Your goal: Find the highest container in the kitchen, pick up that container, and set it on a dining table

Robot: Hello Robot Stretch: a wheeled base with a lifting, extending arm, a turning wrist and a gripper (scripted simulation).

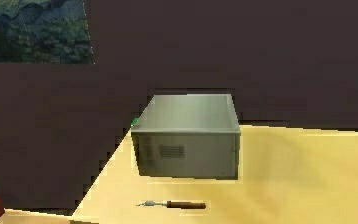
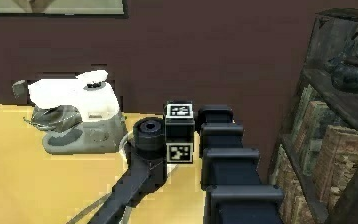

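The task is judged barely begun: nothing is seen lifted, and grasping and delivery to a dining table remain. Whether anything is held by the fingers (image 2: 127, 190) cannot be told. A dark kettle-like vessel (image 2: 348, 66), possibly the container, is seen high on a shelf (image 2: 339, 16), upright. Its facing and long axis cannot be made out.
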